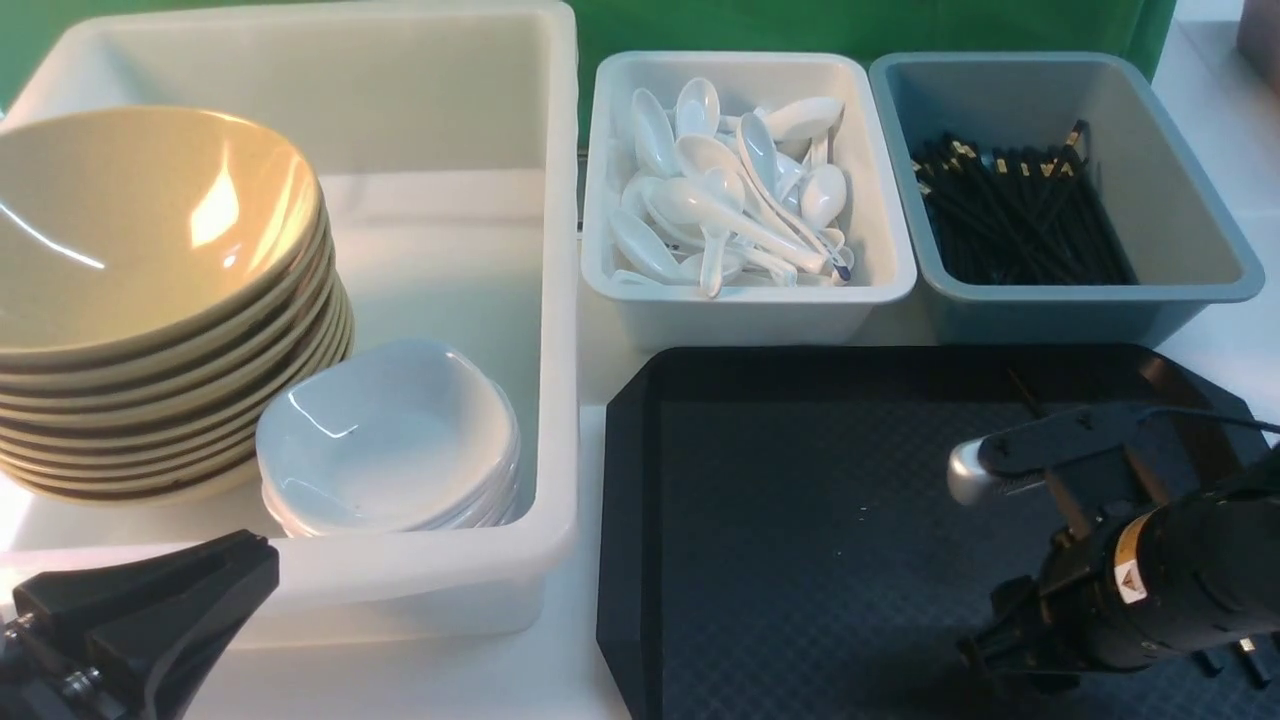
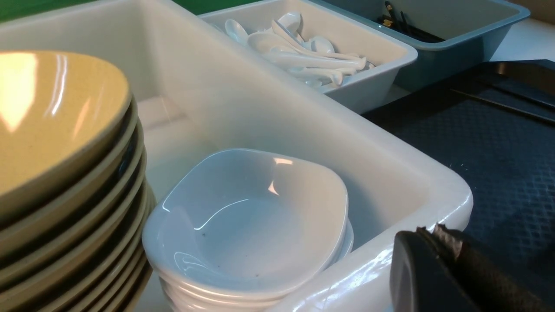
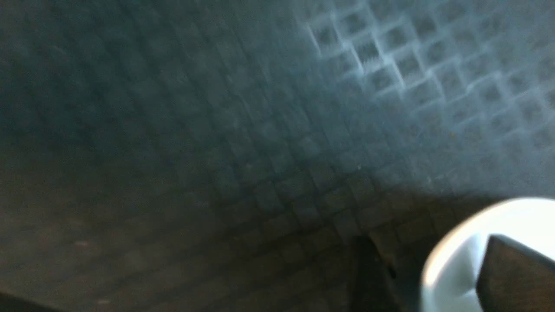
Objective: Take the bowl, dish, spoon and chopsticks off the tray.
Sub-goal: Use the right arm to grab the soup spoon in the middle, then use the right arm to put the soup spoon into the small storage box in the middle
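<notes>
The right pincer (image 1: 1085, 455) hangs low over the right-hand part of the large black, diamond-textured plastic tray (image 1: 780, 560) and straddles the thin black chopsticks. One thin dark end projects past the pincer toward the tray's far edge, and most of the rest is hidden by the arm. Whether the jaws already pinch them or only bracket them cannot be told. The left pincer (image 1: 235, 570), pressed together and holding nothing, rests well off the tray's left edge, so the right arm is clearly the nearer. The grey-blue rectangular plastic bin (image 1: 745, 320) of black chopsticks stands just beyond the tray's far edge, toward its right half, so the likely carry runs forward. The thin black chopsticks (image 2: 503, 99) lie on the tray in its right-hand part.
</notes>
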Motion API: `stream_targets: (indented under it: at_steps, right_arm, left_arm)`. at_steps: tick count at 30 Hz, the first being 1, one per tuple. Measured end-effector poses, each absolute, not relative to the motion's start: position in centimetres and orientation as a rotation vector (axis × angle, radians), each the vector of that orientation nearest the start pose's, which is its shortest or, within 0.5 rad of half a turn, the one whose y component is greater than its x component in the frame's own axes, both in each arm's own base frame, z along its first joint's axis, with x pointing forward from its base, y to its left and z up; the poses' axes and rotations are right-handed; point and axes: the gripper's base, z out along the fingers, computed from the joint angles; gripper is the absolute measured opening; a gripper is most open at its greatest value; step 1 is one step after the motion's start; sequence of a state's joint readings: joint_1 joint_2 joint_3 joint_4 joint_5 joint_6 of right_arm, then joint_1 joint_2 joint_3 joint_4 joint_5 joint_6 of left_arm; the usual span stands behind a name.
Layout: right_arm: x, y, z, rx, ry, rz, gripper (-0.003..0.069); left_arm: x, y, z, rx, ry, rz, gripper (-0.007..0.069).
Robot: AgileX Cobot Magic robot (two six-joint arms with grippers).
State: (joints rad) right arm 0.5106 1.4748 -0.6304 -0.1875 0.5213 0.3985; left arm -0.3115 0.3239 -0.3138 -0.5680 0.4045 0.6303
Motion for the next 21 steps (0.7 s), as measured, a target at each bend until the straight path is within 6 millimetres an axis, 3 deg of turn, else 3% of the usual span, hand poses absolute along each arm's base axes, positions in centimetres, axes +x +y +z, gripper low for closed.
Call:
stream_targets:
  at_steps: [6,12,13,15,16,17,18,21]
  right_arm:
    - [21.3,10.7,16.5,-0.467,2.788,-0.026,0.0170]
    - [21.5,11.3,18.5,-0.544,2.760,-0.025,0.0131]
    - [21.6,12.0,20.1,-0.569,2.730,-0.001,0.0120]
    - [21.6,12.6,21.2,-0.597,2.702,0.025,0.0115]
    - [21.8,13.6,23.1,-0.632,2.643,0.065,0.0115]
    - [22.3,15.2,26.7,-0.677,2.512,0.132,0.0115]
    - [22.3,15.4,27.1,-0.692,2.497,0.139,0.0115]
    - [23.4,17.3,32.6,-0.740,2.302,0.202,0.0115]
  left_arm:
    - [6.9,-4.3,26.7,0.526,1.776,-0.346,-0.0008]
    - [6.9,-4.3,26.6,0.528,1.778,-0.347,-0.0008]
    - [6.9,-4.3,26.6,0.527,1.777,-0.347,-0.0008]
    - [6.9,-4.3,26.7,0.525,1.774,-0.345,-0.0008]
    - [6.9,-4.2,26.7,0.523,1.773,-0.344,-0.0008]
    - [6.9,-4.2,26.7,0.522,1.771,-0.344,-0.0008]
    - [6.9,-4.2,26.7,0.522,1.771,-0.344,-0.0008]
    - [6.9,-4.2,26.7,0.522,1.771,-0.344,-0.0008]
